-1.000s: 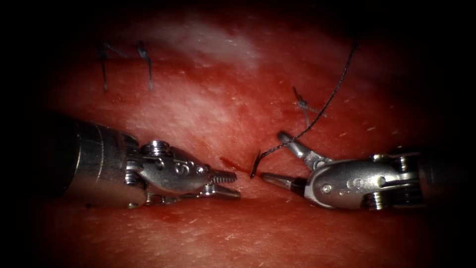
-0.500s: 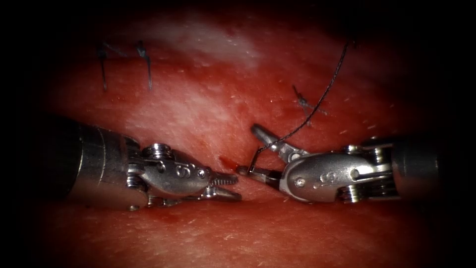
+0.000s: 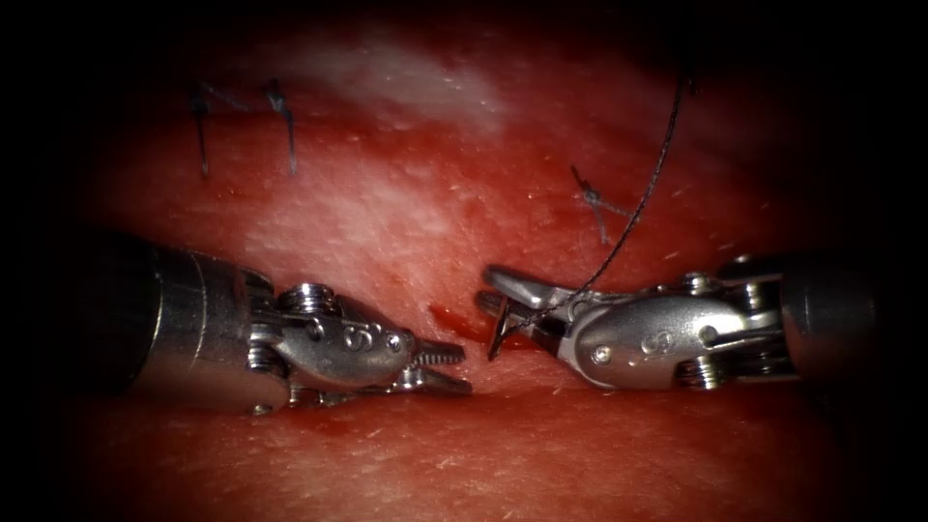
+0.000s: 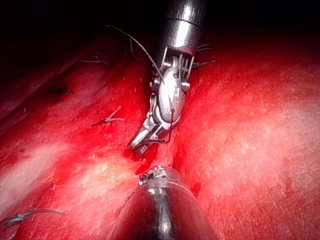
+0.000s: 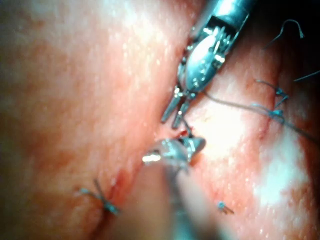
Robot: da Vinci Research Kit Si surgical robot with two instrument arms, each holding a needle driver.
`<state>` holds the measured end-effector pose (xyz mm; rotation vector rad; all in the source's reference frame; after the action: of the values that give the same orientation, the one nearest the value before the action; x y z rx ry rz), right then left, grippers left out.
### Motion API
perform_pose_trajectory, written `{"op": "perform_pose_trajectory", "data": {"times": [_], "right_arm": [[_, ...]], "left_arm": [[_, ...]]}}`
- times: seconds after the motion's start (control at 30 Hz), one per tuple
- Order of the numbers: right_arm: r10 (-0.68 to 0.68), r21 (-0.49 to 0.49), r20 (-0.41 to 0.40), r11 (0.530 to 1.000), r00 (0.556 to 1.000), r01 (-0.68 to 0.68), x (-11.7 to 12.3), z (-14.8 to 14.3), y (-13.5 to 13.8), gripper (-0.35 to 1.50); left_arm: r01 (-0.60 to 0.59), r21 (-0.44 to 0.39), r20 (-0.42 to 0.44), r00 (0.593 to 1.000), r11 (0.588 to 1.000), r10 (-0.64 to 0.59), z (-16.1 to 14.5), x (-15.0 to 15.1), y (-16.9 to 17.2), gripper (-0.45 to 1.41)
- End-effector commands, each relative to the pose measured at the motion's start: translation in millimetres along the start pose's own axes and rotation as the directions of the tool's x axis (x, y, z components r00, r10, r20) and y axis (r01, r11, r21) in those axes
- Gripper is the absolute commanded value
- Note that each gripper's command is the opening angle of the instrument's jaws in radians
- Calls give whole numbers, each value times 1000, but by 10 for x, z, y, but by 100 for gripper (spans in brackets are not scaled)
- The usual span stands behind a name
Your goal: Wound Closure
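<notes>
While the right tool point(image 3: 503, 302) sits just right of the cut point(image 3: 454, 319), its jaws are clamped on the needle point(image 3: 498, 338) near the thread end of the curve. Needle looks dark and short, pointing down toward the tissue point(image 3: 387, 203) at the cut's right edge; tip touches or enters the surface, cannot tell which. Thread point(image 3: 643, 193) runs from the needle up over the right tool's jaws and away to the upper right, taut-ish, passing just beside a finished stitch point(image 3: 592, 201).

Left tool point(image 3: 443, 367) lies left of the cut, jaws slightly parted, holding nothing, tips near the needle but apart from it. Red fluid point(image 3: 447, 317) pools at the cut between the two tools. Two older stitches point(image 3: 280, 116) sit close together at the upper left of the tissue.

Left wrist view: right tool point(image 4: 142, 142) comes down toward the cut, needle point(image 4: 170, 127) showing as a thin dark wire at its jaws, thread point(image 4: 137, 45) trailing back along its body. Left tool's own wrist point(image 4: 157, 180) is close in front.

Right wrist view: left tool point(image 5: 175, 112) shows with jaws parted and empty, thread point(image 5: 240, 106) lying across the tissue beside it, knotted stitches point(image 5: 102, 197) nearby.
</notes>
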<state>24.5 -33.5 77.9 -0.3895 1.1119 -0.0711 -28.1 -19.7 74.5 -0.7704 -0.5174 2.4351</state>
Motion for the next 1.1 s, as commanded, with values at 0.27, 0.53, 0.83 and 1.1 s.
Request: {"op": "perform_pose_trajectory", "data": {"times": [0.27,0.53,0.83,1.1], "right_arm": [[47,-40,-31,998,998,-49,6,6,18,-35],[55,-35,-23,998,998,-56,10,4,34,-35],[19,-46,2,999,1000,-19,18,0,44,-35],[-32,-69,18,997,999,33,19,-4,46,-35]], "left_arm": [[-1,-1,2,1000,1000,1,9,0,1,-3],[-1,-4,1,1000,1000,1,9,0,1,-3],[-2,-4,4,1000,1000,2,9,0,1,-3],[-3,-6,10,1000,1000,3,7,-2,1,-3]]}}
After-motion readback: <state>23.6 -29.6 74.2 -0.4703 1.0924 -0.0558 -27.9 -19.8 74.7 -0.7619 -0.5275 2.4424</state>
